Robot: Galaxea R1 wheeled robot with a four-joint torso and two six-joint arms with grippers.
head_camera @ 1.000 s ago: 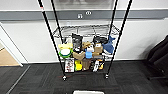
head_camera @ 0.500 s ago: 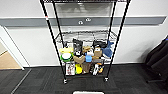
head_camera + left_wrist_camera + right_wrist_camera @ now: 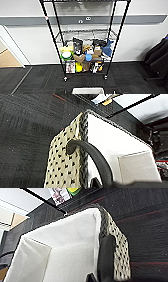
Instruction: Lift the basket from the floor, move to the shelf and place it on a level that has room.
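Basket (image 3: 88,90): carried low in front of the robot, facing the shelf (image 3: 85,40); beige dotted sides, cream lining.
Left fingers (image 3: 75,147): one dark finger hooked over the basket's side wall, holding it.
Right fingers (image 3: 106,255): one dark finger pressed on the opposite wall, holding it.
Floor (image 3: 37,80): dark carpet.
Level (image 3: 85,33): top tier, bare mesh, room to spare.
Lower tiers: crowded with bottles and packets.
Progress: lift still under way; shelf near; placing not yet done.
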